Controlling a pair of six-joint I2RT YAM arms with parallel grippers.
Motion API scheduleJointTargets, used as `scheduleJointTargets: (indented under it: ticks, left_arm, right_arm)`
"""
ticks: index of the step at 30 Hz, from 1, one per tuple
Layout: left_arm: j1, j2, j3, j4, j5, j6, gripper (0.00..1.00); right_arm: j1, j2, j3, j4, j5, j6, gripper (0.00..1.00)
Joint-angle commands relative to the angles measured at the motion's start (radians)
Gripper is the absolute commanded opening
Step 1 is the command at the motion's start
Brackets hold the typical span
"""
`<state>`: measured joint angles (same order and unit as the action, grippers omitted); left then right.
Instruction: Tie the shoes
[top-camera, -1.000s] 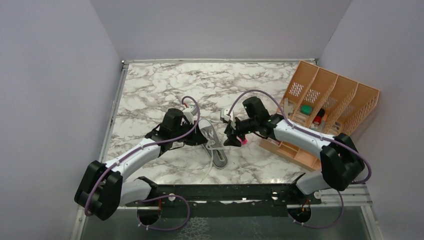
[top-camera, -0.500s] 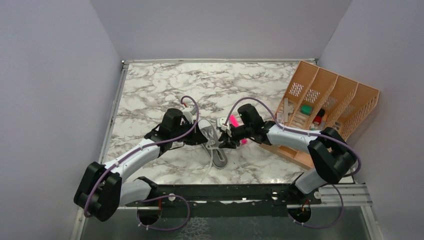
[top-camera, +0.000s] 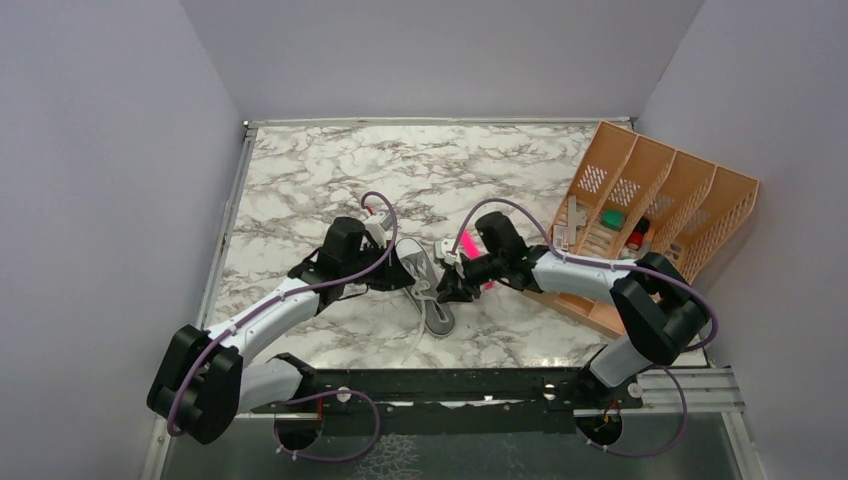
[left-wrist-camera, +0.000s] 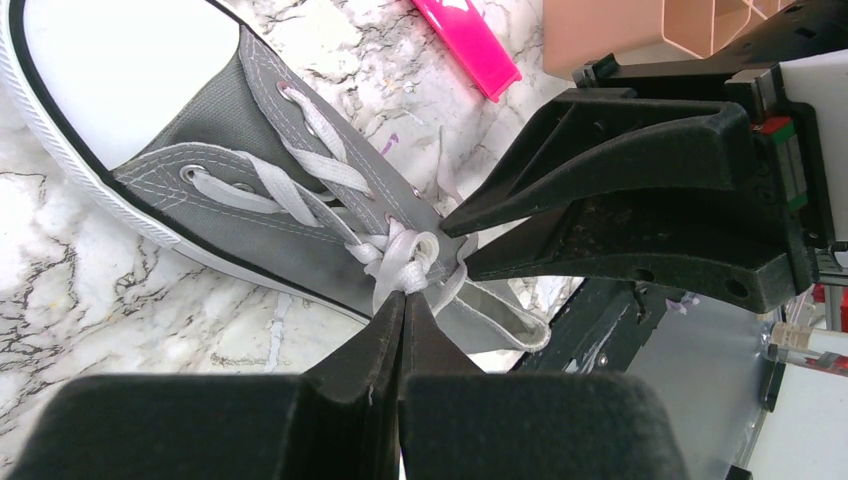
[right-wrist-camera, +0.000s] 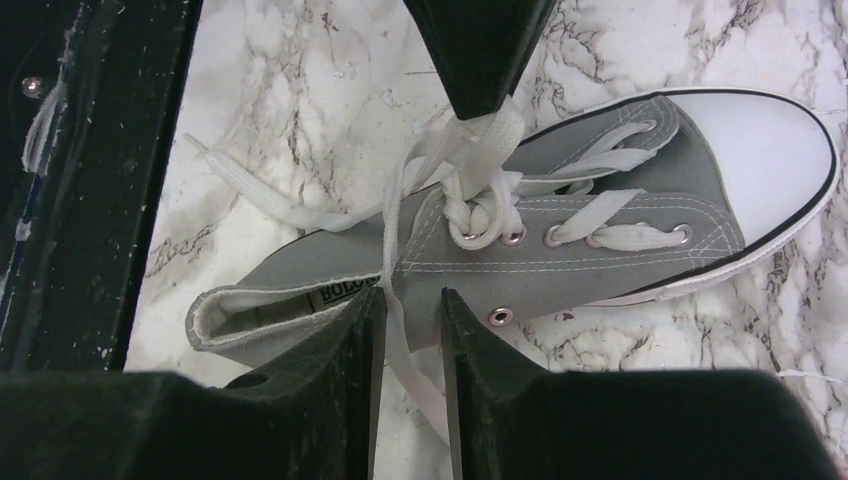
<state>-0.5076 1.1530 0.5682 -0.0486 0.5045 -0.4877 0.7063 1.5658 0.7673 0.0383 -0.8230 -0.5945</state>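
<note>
Left end effector (left-wrist-camera: 402, 302) pinching lace (left-wrist-camera: 408, 262), grey sneaker (left-wrist-camera: 235, 218)

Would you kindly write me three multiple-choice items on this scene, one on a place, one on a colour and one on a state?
1. Where does the orange organiser stand?
A) at the right edge of the table
B) at its left edge
C) in its middle

2. What colour are the laces of the sneaker?
A) black
B) white
C) pink

3. How is the left gripper?
A) wide open
B) shut on nothing
C) shut on the laces

Answers: 1 A, it stands against the right-hand wall. 2 B, white crossings show on the grey upper. 3 C, its closed fingers pinch a strand at the knot.
</note>
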Motion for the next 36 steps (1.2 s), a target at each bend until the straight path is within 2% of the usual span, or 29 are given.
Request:
scheduleJointTargets:
  ticks: [1, 7, 10, 11, 17, 21, 24, 26, 27, 28, 31, 36]
  left_arm:
    - [0.006, -0.027, 0.01, -0.003, 0.004, 0.013, 0.0]
    - [0.006, -0.039, 0.005, -0.018, 0.006, 0.012, 0.0]
    - [0.006, -0.054, -0.011, -0.03, -0.002, -0.007, 0.0]
    - [0.006, -0.057, -0.017, -0.033, -0.001, -0.016, 0.0]
    - [0.006, -0.086, -0.041, -0.038, 0.017, -0.053, 0.0]
    - [0.006, -0.113, -0.057, -0.053, 0.02, -0.066, 0.0]
    - [0.006, -0.129, -0.076, -0.05, 0.019, -0.077, 0.0]
    - [0.006, -0.13, -0.081, -0.043, 0.018, -0.078, 0.0]
    - [0.006, -0.126, -0.08, -0.04, 0.019, -0.078, 0.0]
    - [0.006, -0.122, -0.078, -0.037, 0.021, -0.076, 0.0]
    - [0.006, -0.109, -0.065, -0.045, 0.028, -0.066, 0.0]
    - [0.006, -0.101, -0.046, -0.055, 0.031, -0.053, 0.0]
  right_arm:
    - [0.007, 0.0, -0.028, 0.044, -0.045, 0.019, 0.31]
    - [0.007, -0.01, -0.035, 0.089, -0.018, 0.073, 0.19]
    - [0.009, -0.023, -0.019, 0.111, 0.032, 0.209, 0.03]
    - [0.01, -0.031, -0.011, 0.105, 0.065, 0.273, 0.01]
    - [0.017, -0.133, -0.05, 0.1, 0.232, 0.624, 0.01]
    - [0.031, -0.201, -0.122, 0.18, 0.31, 0.779, 0.01]
    - [0.031, -0.198, -0.155, 0.231, 0.206, 0.686, 0.02]
    - [0.03, -0.184, -0.159, 0.237, 0.181, 0.588, 0.27]
    - [0.03, -0.182, -0.162, 0.246, 0.17, 0.539, 0.34]
    - [0.03, -0.179, -0.166, 0.258, 0.169, 0.499, 0.38]
    - [0.031, -0.158, -0.162, 0.268, 0.175, 0.421, 0.38]
    - [0.031, -0.088, -0.125, 0.263, 0.069, 0.355, 0.35]
